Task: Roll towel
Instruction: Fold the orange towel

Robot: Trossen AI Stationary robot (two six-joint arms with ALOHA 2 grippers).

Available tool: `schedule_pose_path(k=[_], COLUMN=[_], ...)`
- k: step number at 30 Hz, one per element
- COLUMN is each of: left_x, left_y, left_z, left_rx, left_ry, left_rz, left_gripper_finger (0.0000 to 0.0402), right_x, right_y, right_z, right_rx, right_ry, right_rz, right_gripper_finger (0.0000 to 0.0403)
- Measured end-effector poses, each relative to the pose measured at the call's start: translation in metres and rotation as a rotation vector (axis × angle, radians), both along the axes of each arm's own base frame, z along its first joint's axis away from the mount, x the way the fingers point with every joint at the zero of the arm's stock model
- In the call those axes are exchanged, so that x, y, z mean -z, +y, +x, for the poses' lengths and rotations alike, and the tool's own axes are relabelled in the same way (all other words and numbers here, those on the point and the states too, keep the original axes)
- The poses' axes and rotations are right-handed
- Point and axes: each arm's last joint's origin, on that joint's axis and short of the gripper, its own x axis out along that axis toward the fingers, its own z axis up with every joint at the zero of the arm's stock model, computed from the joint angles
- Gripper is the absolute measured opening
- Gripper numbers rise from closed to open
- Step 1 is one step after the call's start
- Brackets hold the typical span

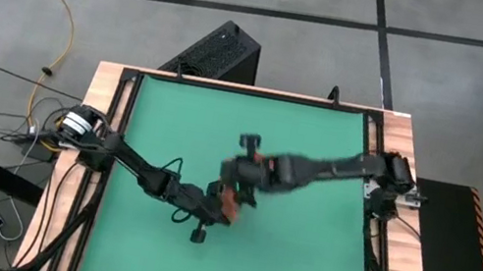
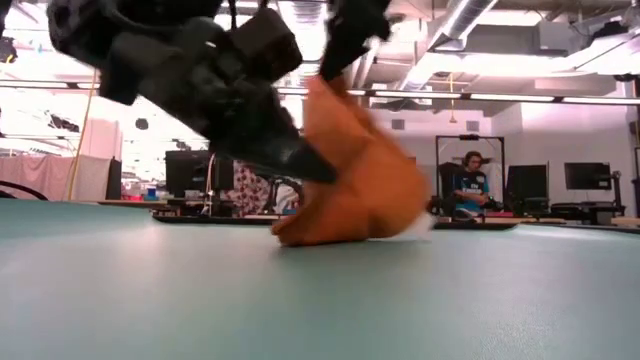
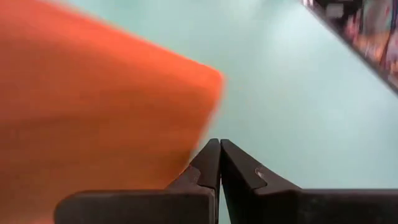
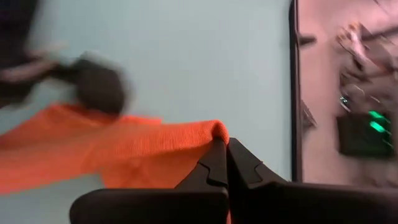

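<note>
Both arms meet near the middle of the green table mat [image 1: 317, 159], slightly toward its front edge. The towel [image 2: 355, 180], a rust-orange cloth, is bunched there: in the low view its lower part rests on the mat while one corner is pulled up into a peak, so it stands like a crumpled tent.

The right gripper [image 4: 226, 144] reaches in from the right edge of the table. Its fingers are clenched, and the orange fabric's edge runs right into the closed tips in its wrist view, so it is grasping the towel at that raised corner.

The left gripper [image 3: 219, 143] comes in from the left edge, low over the mat beside the cloth. Its fingers are pressed together with nothing between them; the towel fills the space just beside them in its wrist view, but whether it touches them cannot be told.

Beyond the table, a person [image 2: 472, 185] sits in a chair in the room.
</note>
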Motion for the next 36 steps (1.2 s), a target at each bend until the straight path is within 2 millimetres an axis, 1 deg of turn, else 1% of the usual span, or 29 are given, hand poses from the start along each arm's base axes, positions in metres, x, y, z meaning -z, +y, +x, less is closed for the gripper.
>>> schedule_pose_path(k=[1,4,7,10,11,13,14,16,19,21,23,24,26,28,31,34,36], left_x=[-0.002,-0.008,-0.013,-0.030,-0.036,-0.048,-0.055,-0.070,-0.089,-0.093,-0.085,-0.079,-0.066,-0.051,-0.032,-0.018,-0.010], left_y=[-0.003,-0.006,-0.005,-0.008,-0.009,-0.010,-0.010,-0.008,-0.003,0.004,0.013,0.018,0.024,0.029,0.033,0.043,0.050], left_z=[-0.004,-0.025,-0.058,-0.086,-0.094,-0.111,-0.120,-0.136,-0.161,-0.170,-0.174,-0.173,-0.166,-0.159,-0.146,-0.140,-0.137], left_rx=[0.004,-0.053,-0.172,-0.293,-0.335,-0.417,-0.454,-0.533,-0.624,-0.713,-0.803,-0.836,-0.858,-0.824,-0.711,-0.709,-0.716], left_ry=[0.041,0.269,0.495,0.564,0.561,0.535,0.517,0.439,0.311,0.150,0.038,0.017,0.007,0.023,0.010,-0.008,0.018], left_rz=[0.020,0.100,0.171,0.190,0.201,0.228,0.248,0.265,0.288,0.337,0.377,0.409,0.396,0.349,0.256,0.225,0.215], left_gripper_finger=[0.0000,0.0000,0.0000,0.0000,0.0000,0.0000,0.0000,0.0000,0.0000,0.0000,0.0000,0.0000,0.0000,0.0000,0.0000,0.0000,0.0000], right_x=[-0.002,-0.008,-0.013,-0.006,-0.003,0.013,0.014,0.022,0.022,0.026,0.025,0.025,0.022,0.019,0.014,0.001,-0.009], right_y=[-0.010,-0.039,-0.059,-0.076,-0.078,-0.080,-0.079,-0.070,-0.050,-0.035,-0.016,-0.008,0.008,0.024,0.045,0.064,0.076], right_z=[0.005,0.015,0.022,0.033,0.034,0.042,0.044,0.040,0.039,0.036,0.036,0.035,0.033,0.028,0.022,0.012,0.006], right_rx=[-0.023,-0.073,-0.124,-0.153,-0.148,-0.148,-0.151,-0.161,-0.192,-0.208,-0.247,-0.260,-0.276,-0.291,-0.304,-0.281,-0.270], right_ry=[-0.025,-0.090,-0.155,-0.201,-0.193,-0.163,-0.163,-0.078,-0.063,-0.026,-0.034,-0.027,-0.043,-0.049,-0.046,-0.045,-0.048], right_rz=[0.023,0.053,0.094,0.130,0.131,0.137,0.136,0.138,0.152,0.150,0.146,0.138,0.118,0.102,0.088,0.065,0.031], right_gripper_finger=[0.0005,0.0005,0.0005,0.0005,0.0005,0.0005,0.0005,0.0005,0.0005,0.0005,0.0005,0.0005,0.0005,0.0005,0.0005,0.0005,0.0005])
